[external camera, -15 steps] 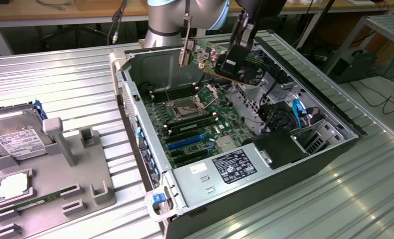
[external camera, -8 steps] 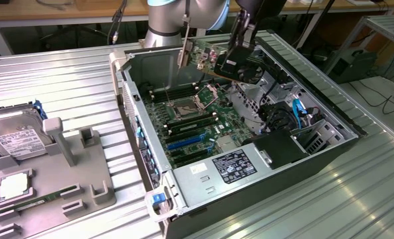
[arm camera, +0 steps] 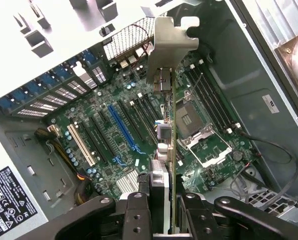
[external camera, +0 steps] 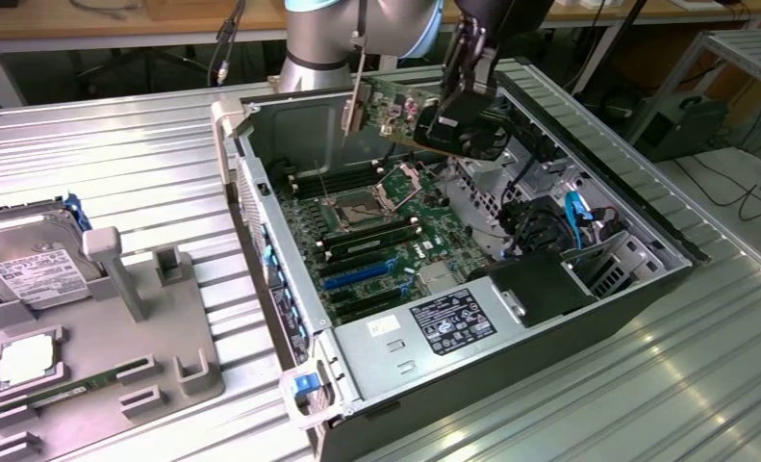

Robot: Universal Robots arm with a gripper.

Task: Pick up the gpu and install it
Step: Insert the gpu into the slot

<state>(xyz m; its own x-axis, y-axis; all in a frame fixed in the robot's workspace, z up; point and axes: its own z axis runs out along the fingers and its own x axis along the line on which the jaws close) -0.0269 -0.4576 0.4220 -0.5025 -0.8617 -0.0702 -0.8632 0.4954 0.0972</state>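
The gpu [external camera: 393,108] is a green-and-dark card with a silvery bracket [external camera: 352,104] at one end. It hangs tilted in the air above the back part of the open computer case [external camera: 267,207], over the motherboard [external camera: 399,236]. My gripper [external camera: 464,123] is shut on its end away from the bracket. In the wrist view the gpu [arm camera: 172,125] shows edge-on between the black fingers [arm camera: 139,215], its bracket [arm camera: 171,45] pointing toward the case's rear slots. It floats above the board between the blue slot [arm camera: 123,127] and the CPU socket [arm camera: 199,135], touching neither.
A grey parts holder [external camera: 137,337] on the exterior view's left carries a hard drive [external camera: 34,265] and a memory stick [external camera: 65,393]. Inside the case are the power supply [external camera: 444,322], drive bays and cables [external camera: 560,221]. The arm's base [external camera: 342,38] stands behind the case.
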